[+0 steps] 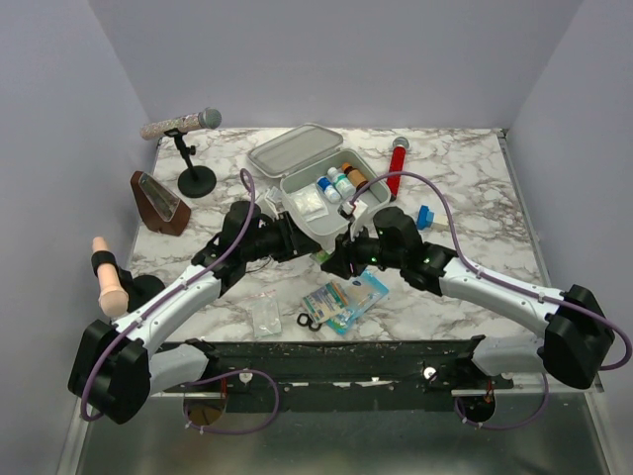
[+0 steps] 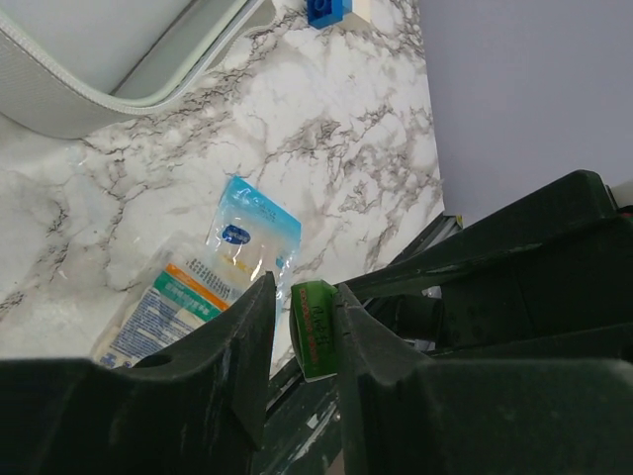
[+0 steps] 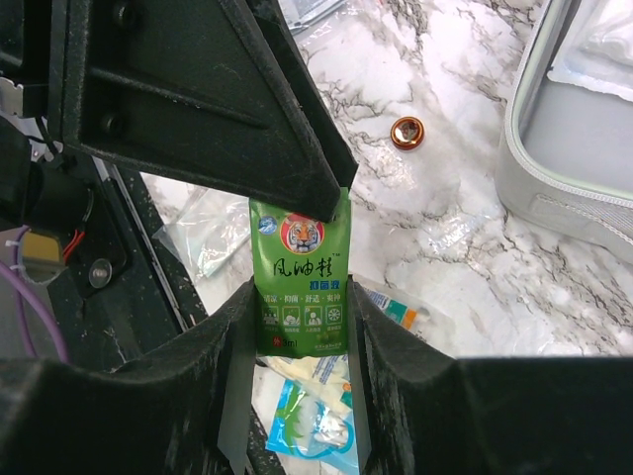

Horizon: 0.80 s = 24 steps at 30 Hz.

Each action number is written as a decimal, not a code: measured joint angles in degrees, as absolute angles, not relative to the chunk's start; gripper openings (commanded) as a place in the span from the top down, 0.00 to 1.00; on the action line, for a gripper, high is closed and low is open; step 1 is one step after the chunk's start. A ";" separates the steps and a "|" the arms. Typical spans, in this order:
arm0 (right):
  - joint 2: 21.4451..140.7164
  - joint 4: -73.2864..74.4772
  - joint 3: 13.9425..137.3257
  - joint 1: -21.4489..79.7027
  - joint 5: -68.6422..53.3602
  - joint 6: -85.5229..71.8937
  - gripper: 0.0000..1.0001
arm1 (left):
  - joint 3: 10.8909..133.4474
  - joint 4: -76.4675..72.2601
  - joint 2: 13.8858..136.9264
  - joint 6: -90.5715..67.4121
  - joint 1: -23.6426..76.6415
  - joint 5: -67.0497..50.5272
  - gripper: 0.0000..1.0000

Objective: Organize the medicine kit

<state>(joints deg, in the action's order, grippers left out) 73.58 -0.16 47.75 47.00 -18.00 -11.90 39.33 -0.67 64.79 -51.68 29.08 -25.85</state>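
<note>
The medicine kit [image 1: 321, 234] is a pale box standing open at mid-table, its lid [image 1: 297, 148] tipped back, with small bottles and a white pouch inside. Just in front of it both grippers meet over a small green tiger-print box [image 3: 300, 287]. My right gripper [image 3: 302, 292] is shut on that box's lower sides. My left gripper [image 2: 305, 297] straddles the green box [image 2: 315, 332] from the other end. One of its fingers touches the box and a narrow gap shows at the other. In the top view the box [image 1: 325, 255] is almost hidden between the jaws.
Flat medicine packets [image 1: 341, 297], a clear bag [image 1: 265, 315] and a black ring [image 1: 307, 322] lie near the front edge. A red cylinder [image 1: 398, 163] and a blue block [image 1: 425, 216] sit right of the kit. A microphone stand [image 1: 196, 178] and a brown wedge [image 1: 158, 203] stand at the left. A copper cap [image 3: 406, 131] lies by the kit.
</note>
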 measured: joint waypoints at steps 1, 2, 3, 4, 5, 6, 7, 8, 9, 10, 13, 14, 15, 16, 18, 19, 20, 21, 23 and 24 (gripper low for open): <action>73.58 -0.10 47.75 47.05 -18.00 -11.84 0.62 | 39.33 -0.75 64.79 -51.68 29.12 -26.04 0.66; 73.58 -0.05 47.75 47.07 -17.98 -11.77 0.62 | 39.33 -0.82 64.84 -51.68 29.19 -26.22 0.67; 73.58 0.03 47.75 47.11 -17.91 -11.60 0.62 | 39.33 -0.91 64.88 -51.68 29.26 -26.35 0.69; 73.58 0.12 47.75 47.16 -17.87 -11.49 0.62 | 39.33 -1.08 64.99 -51.66 29.32 -26.59 0.71; 73.58 0.16 47.75 47.18 -17.82 -11.35 0.62 | 39.33 -1.21 65.10 -51.68 29.34 -26.72 0.75; 73.58 0.23 47.75 47.18 -17.80 -11.25 0.60 | 39.33 -1.34 65.28 -51.68 29.36 -26.92 0.78; 73.58 0.49 47.75 47.18 -17.80 -11.07 0.54 | 39.33 -1.50 65.43 -51.70 29.39 -27.16 0.81; 73.58 0.80 47.75 47.18 -17.80 -10.90 0.47 | 39.33 -1.58 65.52 -51.66 29.39 -27.49 0.83; 73.58 1.04 47.75 47.22 -17.78 -10.76 0.40 | 39.33 -1.58 65.67 -51.64 29.47 -27.70 0.84; 73.60 1.32 47.83 47.24 -17.67 -10.52 0.34 | 39.33 -1.52 65.78 -51.66 29.50 -27.77 0.85; 73.58 2.04 48.58 47.27 -16.69 -10.35 0.31 | 39.33 -1.10 65.89 -51.66 29.50 -27.92 0.92; 73.56 2.07 48.82 47.27 -16.23 -10.24 0.30 | 39.33 -0.99 65.91 -51.70 29.50 -27.92 0.94; 73.49 2.15 49.01 47.27 -15.75 -10.17 0.30 | 39.33 -0.86 65.93 -51.79 29.50 -27.92 0.95; 73.43 2.31 49.17 47.27 -15.35 -10.04 0.30 | 39.33 -0.73 65.93 -51.88 29.50 -27.92 0.98; 73.25 2.68 49.34 47.24 -14.44 -9.78 0.30 | 39.42 -0.56 66.15 -52.05 29.50 -27.92 1.00; 73.17 2.79 49.34 47.24 -14.13 -9.54 0.29 | 39.53 -0.51 66.52 -52.25 29.50 -27.92 1.00; 73.06 3.01 49.34 47.27 -13.65 -9.26 0.29 | 39.66 -0.40 66.83 -52.45 29.50 -27.90 1.00; 72.93 3.27 49.36 47.31 -12.82 -8.84 0.28 | 39.86 -0.14 67.20 -52.64 29.50 -27.86 1.00; 72.73 3.73 49.43 47.53 -11.22 -7.88 0.27 | 40.62 1.13 68.12 -53.28 29.50 -27.70 1.00; 72.66 4.21 49.60 47.79 -10.07 -7.27 0.27 | 41.43 2.20 68.75 -53.52 29.50 -27.62 1.00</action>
<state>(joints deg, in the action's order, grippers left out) 72.66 4.21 49.60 47.79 -10.07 -7.27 41.43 2.20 68.75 -53.52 29.50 -27.62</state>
